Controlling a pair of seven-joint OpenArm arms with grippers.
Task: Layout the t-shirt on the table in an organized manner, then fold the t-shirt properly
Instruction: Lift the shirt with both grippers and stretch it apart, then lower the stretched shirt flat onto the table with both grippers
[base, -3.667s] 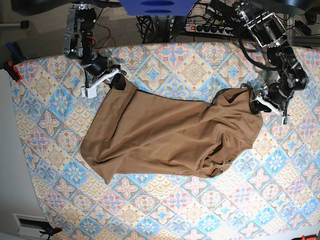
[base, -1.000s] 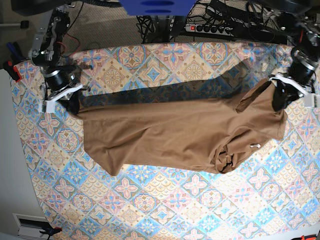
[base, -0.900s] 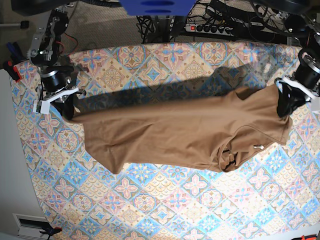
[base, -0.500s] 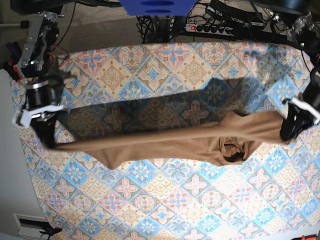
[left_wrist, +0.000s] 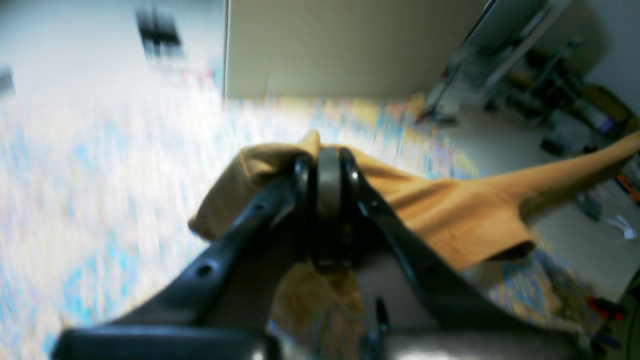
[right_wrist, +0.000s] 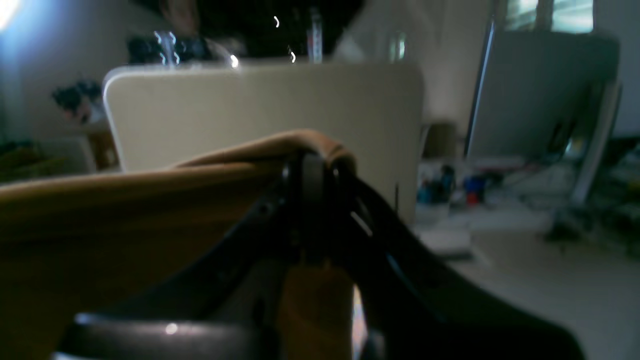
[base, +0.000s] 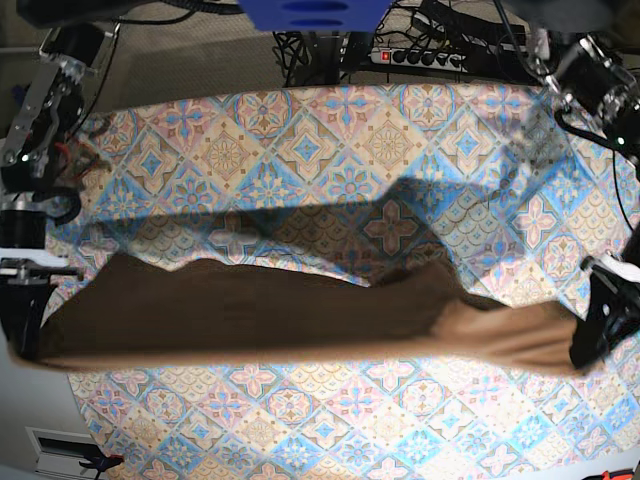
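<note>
The tan-brown t-shirt (base: 300, 320) hangs stretched in a long band above the near half of the table (base: 330, 130), casting a dark shadow on the patterned cloth. My right gripper (base: 25, 345) is shut on its end at the base view's far left. My left gripper (base: 588, 352) is shut on the opposite end at the far right. In the left wrist view the closed gripper (left_wrist: 325, 165) pinches bunched fabric of the t-shirt (left_wrist: 440, 210), which trails off to the right. The right wrist view shows the closed gripper (right_wrist: 310, 162) gripping a fold of the t-shirt (right_wrist: 125, 210).
A power strip (base: 420, 57) and cables lie behind the table's far edge, beside a blue object (base: 310, 12). The table's left edge runs close to my right arm (base: 40, 100). A clamp (base: 100, 462) sits at the near left corner.
Both grippers have moved toward the near edge and further apart, carrying the t-shirt with them. The shirt has risen off the cloth and is pulled tauter and wider.
</note>
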